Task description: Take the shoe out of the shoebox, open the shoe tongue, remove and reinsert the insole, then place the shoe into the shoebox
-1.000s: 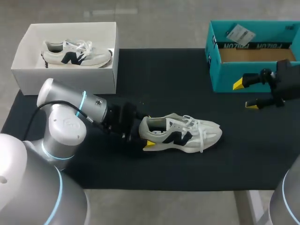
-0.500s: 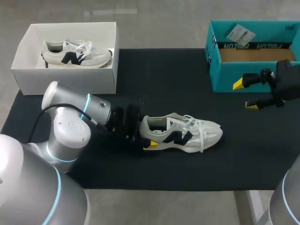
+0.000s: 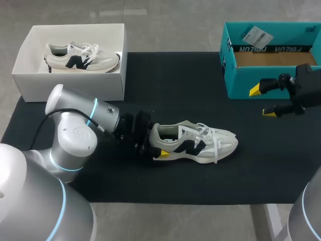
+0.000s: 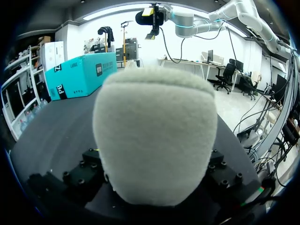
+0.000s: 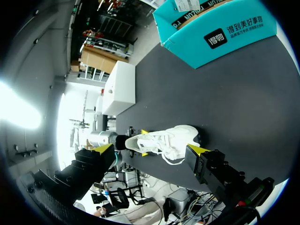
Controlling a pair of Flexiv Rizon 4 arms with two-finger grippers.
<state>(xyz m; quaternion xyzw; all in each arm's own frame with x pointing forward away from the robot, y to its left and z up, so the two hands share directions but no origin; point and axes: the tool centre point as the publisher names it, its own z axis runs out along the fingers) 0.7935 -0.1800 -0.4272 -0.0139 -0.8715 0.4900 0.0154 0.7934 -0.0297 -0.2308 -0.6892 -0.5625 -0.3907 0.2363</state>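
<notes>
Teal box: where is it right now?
Head view: the teal box sits at the far right corner of the table, just beyond the right gripper, well away from the shoe.

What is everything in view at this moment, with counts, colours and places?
loose sneaker: one, off-white with navy logo, upright mid-mat, toe toward the right arm.
boxed sneaker: one, same colours, inside the white shoebox.
white shoebox: one, open, far left corner of the mat.
teal shoebox: one, open, far right; no shoe seen inside.
tag: one, white, at the teal shoebox's back rim.
black mat: one, covering the table.
left gripper: one, yellow-tipped, shut on the loose sneaker's heel.
right gripper: one, yellow-tipped, open, holding nothing, in front of the teal shoebox.
</notes>
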